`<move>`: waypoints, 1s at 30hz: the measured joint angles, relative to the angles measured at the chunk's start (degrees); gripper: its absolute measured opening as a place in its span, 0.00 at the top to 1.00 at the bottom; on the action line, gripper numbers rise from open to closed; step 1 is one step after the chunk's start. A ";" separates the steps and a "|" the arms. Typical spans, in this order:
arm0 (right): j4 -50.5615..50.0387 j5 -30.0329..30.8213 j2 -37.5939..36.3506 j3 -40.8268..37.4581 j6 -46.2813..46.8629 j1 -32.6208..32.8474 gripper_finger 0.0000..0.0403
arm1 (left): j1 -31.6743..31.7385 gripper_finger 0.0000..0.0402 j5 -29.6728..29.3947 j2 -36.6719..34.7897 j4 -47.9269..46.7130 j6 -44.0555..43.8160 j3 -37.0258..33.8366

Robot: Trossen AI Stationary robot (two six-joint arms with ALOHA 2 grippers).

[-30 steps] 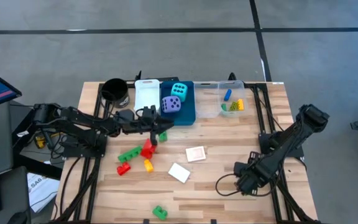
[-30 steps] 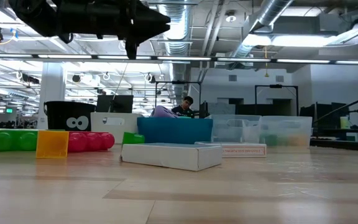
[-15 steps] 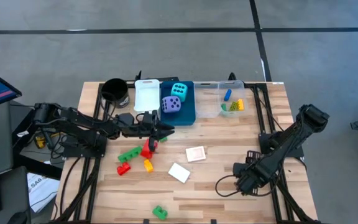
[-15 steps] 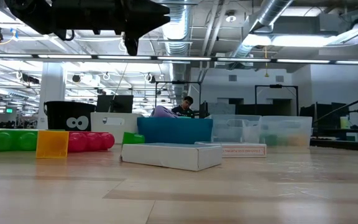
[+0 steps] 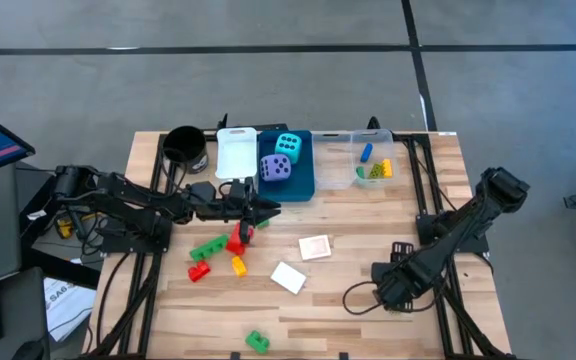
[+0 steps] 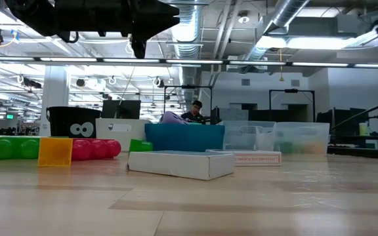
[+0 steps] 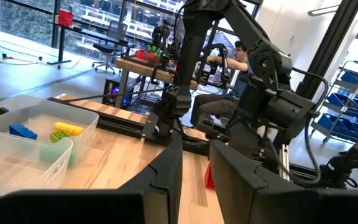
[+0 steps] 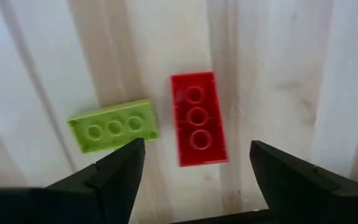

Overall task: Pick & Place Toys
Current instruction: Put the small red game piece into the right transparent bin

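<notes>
Two flat bricks (image 8: 197,119) (perpendicular axes)

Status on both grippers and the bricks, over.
Right gripper open, above red brick, green brick beside it. Left gripper open, empty, by blue bin. Nothing blocking.

Down at tabletop level, looking across the wooden table (image 6: 241,203). Dark arm (image 6: 90,16) stretched across the top left, well above everything. On the left: green brick (image 6: 5,147), then a yellow brick (image 6: 55,151) in front, red brick (image 6: 94,149) just behind it. Black cup (image 6: 71,122) with googly eyes further back. White card (image 6: 179,164) lying flat near the middle, second white card (image 6: 245,157) just beyond. Blue bin (image 6: 184,137) behind those with a purple die (image 6: 173,118) peeking over the rim. Clear bins (image 6: 287,138) off to the right. Person (image 6: 195,113) seated way back in the room.
</notes>
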 joint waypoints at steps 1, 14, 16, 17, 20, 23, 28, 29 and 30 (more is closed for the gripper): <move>-0.02 -0.03 0.00 -0.36 -0.38 -0.49 0.29 | 0.00 0.81 0.00 0.00 -0.01 0.00 0.00; 4.63 -10.70 0.00 -5.88 -0.86 -5.35 0.29 | 0.00 0.81 0.00 0.00 -0.02 0.02 0.00; 5.81 -10.14 0.00 -5.88 -0.90 -5.31 0.29 | 0.00 0.81 0.00 0.00 -0.02 0.01 0.00; 5.97 -9.77 0.00 -5.88 -0.89 -5.31 0.29 | 0.00 0.81 -0.02 0.00 -0.04 0.00 0.00; 5.84 -9.05 0.00 -5.88 -0.88 -5.33 0.29 | 0.00 0.81 -0.02 0.00 -0.04 0.00 0.00; 5.84 -8.93 0.00 -5.88 -0.87 -5.33 0.29 | 0.00 0.81 -0.01 0.00 -0.07 0.00 0.00; 5.88 -9.02 0.00 -6.74 -0.93 -5.32 0.29 | -0.02 0.81 -0.01 -0.01 -0.07 0.00 0.00; 5.80 -9.04 0.00 -7.20 -0.52 -5.34 0.29 | -0.02 0.81 -0.02 0.00 -0.07 0.00 0.00; 5.81 -9.04 0.00 -7.51 -0.36 -5.45 0.29 | -0.01 0.81 -0.02 0.00 -0.07 0.00 0.00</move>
